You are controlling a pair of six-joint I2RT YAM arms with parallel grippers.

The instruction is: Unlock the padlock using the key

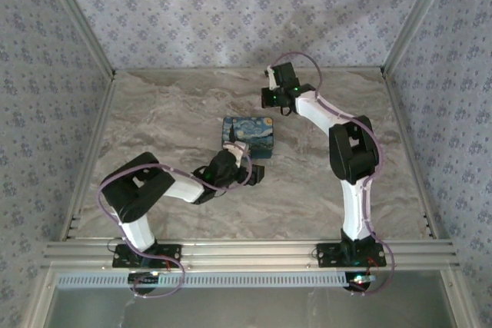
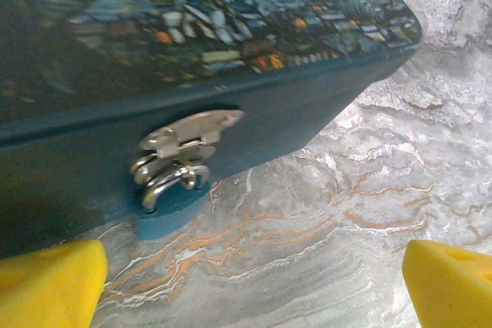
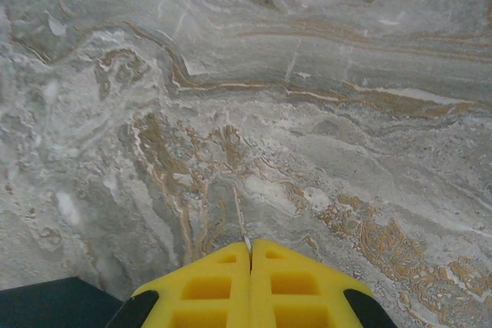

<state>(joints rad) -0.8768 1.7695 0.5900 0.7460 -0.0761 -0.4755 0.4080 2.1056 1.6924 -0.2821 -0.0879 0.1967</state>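
Nothing's unlocked yet: padlock (image 2: 171, 199) hangs shut thru the hasp (image 2: 188, 134) on the box (image 2: 231, 51) front. Your left gripper (image 2: 254, 274) sits just in front of it, jaws wide apart, empty. Your right gripper (image 3: 250, 250) is pressed together on a thin metal sliver, prob. the key (image 3: 241, 217), over bare table (image 3: 346, 74), well apart from the box. Left to do: bring key over, insert, turn.

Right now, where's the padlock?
Left wrist view, left of centre: the padlock hangs from the hasp on the blue box, ahead of the open left hand.
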